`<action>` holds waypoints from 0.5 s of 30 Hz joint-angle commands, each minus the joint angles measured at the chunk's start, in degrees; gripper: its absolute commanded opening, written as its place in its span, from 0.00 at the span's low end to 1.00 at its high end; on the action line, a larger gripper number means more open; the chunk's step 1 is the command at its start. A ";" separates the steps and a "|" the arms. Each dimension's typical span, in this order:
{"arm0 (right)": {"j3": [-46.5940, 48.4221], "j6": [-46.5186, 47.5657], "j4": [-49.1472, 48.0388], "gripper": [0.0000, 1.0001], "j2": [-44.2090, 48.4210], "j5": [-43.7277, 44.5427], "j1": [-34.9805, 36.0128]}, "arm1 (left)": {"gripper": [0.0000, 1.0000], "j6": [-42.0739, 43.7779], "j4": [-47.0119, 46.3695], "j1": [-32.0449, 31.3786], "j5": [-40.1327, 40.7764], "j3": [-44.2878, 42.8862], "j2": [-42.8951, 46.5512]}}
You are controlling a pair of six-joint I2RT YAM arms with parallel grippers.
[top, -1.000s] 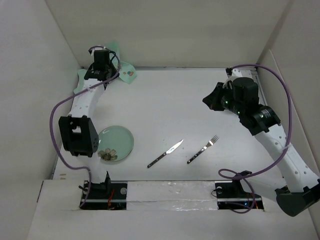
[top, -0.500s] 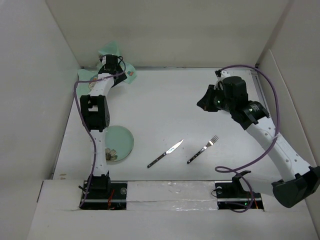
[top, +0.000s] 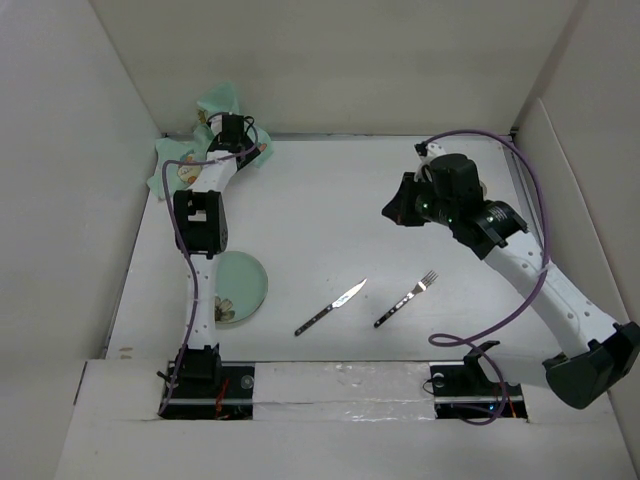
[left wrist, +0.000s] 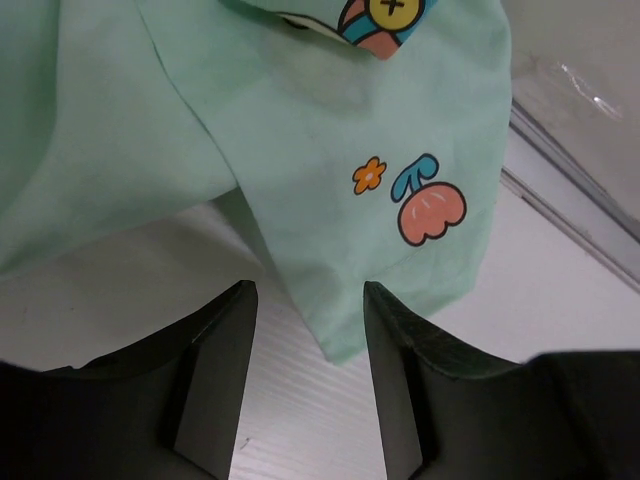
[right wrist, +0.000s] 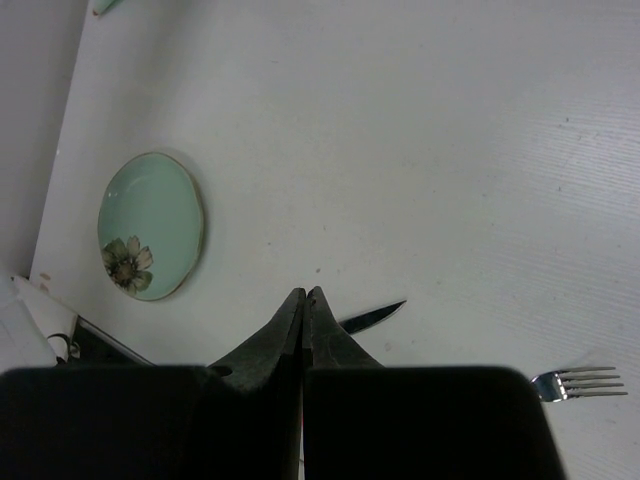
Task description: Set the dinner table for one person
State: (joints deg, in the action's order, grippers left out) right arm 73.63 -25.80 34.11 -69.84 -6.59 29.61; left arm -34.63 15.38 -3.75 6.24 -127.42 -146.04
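The white dinner table (top: 330, 210) carries a crumpled mint-green cartoon-print placemat (top: 216, 101) in its back left corner. My left gripper (top: 244, 150) reaches down over that cloth. In the left wrist view the gripper (left wrist: 306, 290) is open, and a loose corner of the placemat (left wrist: 300, 120) lies between the two fingers without being pinched. My right gripper (top: 392, 212) hovers above mid-table; in its wrist view the gripper (right wrist: 305, 292) is shut with nothing in it.
A green flower-print plate (top: 236, 286) (right wrist: 150, 225) sits near the front left, beside the left arm. A knife (top: 330, 306) (right wrist: 372, 317) and a fork (top: 405, 300) (right wrist: 580, 382) lie side by side near the front. White walls enclose the table's back and sides.
The left arm has straightened and its gripper has shifted right along the back edge, opening over the placemat corner. The right arm has swung left toward mid-table, still shut.
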 commanded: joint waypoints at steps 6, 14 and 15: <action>3.10 -1.71 -1.41 0.00 -0.91 2.46 3.17 | 0.33 -5.00 -6.14 0.06 1.93 -4.33 -3.11; 3.46 -2.32 -1.49 0.00 -1.44 3.78 4.75 | 0.00 -4.48 -7.73 0.06 0.28 -5.04 -3.30; 3.46 -2.32 -1.50 0.00 -1.44 3.78 4.76 | 0.00 -4.48 -7.73 0.06 0.26 -5.04 -3.29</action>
State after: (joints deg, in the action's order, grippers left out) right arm 74.54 -27.55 34.30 -71.55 -4.05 33.43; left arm -39.40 9.72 -3.73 7.53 -130.43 -150.17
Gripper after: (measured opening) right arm 0.010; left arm 0.019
